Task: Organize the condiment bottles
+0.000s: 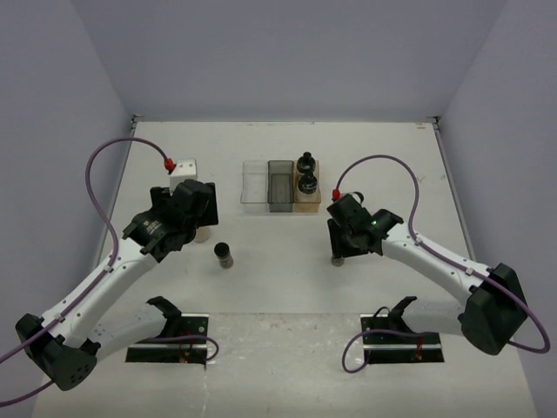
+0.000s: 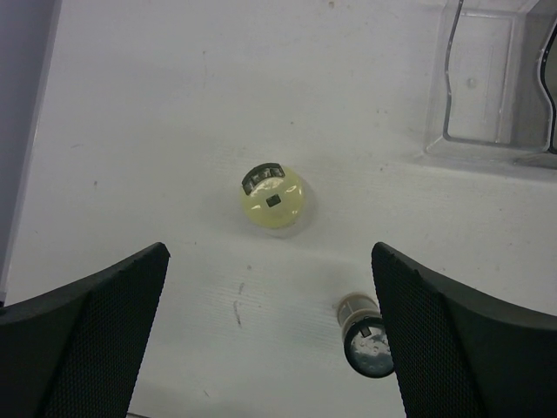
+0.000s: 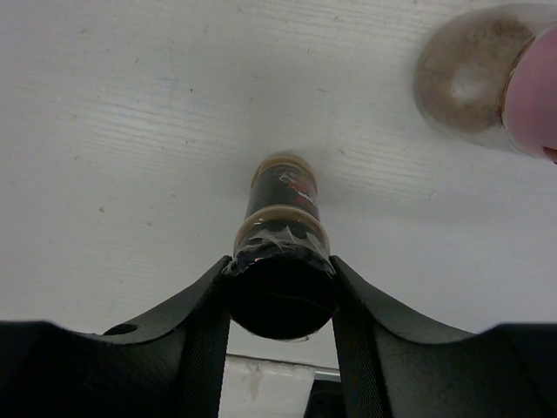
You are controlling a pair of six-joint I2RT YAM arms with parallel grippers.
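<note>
- Clamped between the fingers of the right gripper, a black-capped bottle stands on the table, gripped at its cap. That arm reaches low and inward, wrist tipped down.
- Beyond that hand, off to the right, is a pink-capped bottle with brown contents.
- Spread wide and holding nothing, the left gripper hangs over the table, its wrist pointing down.
- Just ahead of its fingers stands a yellow-green-capped bottle, and a dark-topped bottle sits beside one finger.
- Farther ahead is the tray, with two bottles in its tan end.

Bright even overhead light, soft shadows; pink-capped bottle blurred near edge
</note>
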